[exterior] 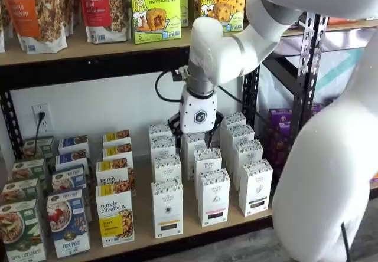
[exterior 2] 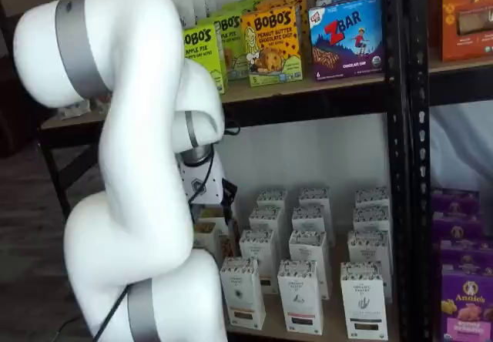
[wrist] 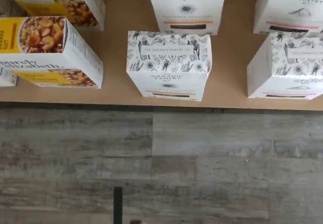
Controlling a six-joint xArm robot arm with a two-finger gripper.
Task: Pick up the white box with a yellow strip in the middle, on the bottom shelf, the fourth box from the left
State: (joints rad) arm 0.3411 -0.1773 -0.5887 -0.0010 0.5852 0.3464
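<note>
A: Where's the claw [exterior: 197, 133] vs the target?
B: Hanging in front of the shelf, jaws spread wide, nothing held. The white box [exterior: 167, 208] w/ yellow strip stands front row on the bottom shelf [exterior: 195, 238], so further back than the claw and lower, in past the shelf edge.
A: Axis?
B: Upright, long axis vertical. Speckled cap [wrist: 168, 52] faces up in wrist view.
A: Room?
B: Tight-ish. Purely elizabeth box [exterior: 115, 216] one side, alike carton [exterior: 213, 196] the other; bare board between. Grey plank floor [wrist: 161, 163] below.

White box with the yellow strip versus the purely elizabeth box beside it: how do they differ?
The white box is slimmer, the purely elizabeth box wider. The white box has a thin yellow strip, the purely elizabeth box a big yellow label. Both stand upright, front row.
</note>
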